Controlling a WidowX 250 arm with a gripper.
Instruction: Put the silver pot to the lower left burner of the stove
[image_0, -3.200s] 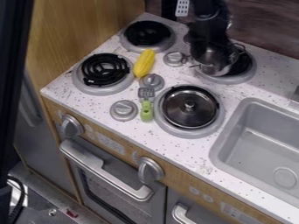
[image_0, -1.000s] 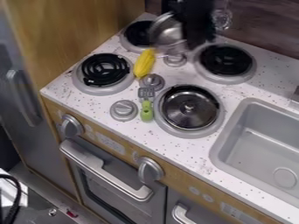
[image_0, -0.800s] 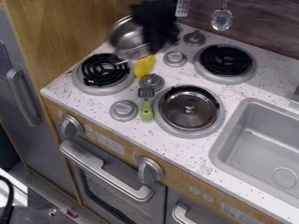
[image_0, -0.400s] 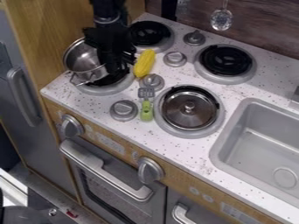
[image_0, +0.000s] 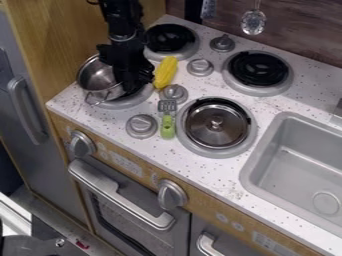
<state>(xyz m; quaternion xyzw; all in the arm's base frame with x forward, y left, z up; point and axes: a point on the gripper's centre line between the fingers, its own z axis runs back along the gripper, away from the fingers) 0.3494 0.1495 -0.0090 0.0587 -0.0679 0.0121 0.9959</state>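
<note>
The black gripper (image_0: 137, 82) hangs at the upper left of the stove, over the right side of the silver pot (image_0: 98, 79). The pot is over the lower left burner (image_0: 125, 103), whose grey rim shows below and to the right of it. Its front wire handle points toward the counter's front edge. The gripper hides the pot's right side and the place where they meet. Whether the pot's base touches the burner I cannot tell.
A yellow corn cob (image_0: 165, 72) lies just right of the gripper. Nearby are a green-handled spatula (image_0: 167, 122), grey knobs and a pot lid (image_0: 216, 122) on the lower right burner. A wooden wall (image_0: 63, 35) stands at the left.
The gripper and pot have moved together from the upper right burner to the lower left one. Since the latest earlier frame, both have shifted slightly right and down.
</note>
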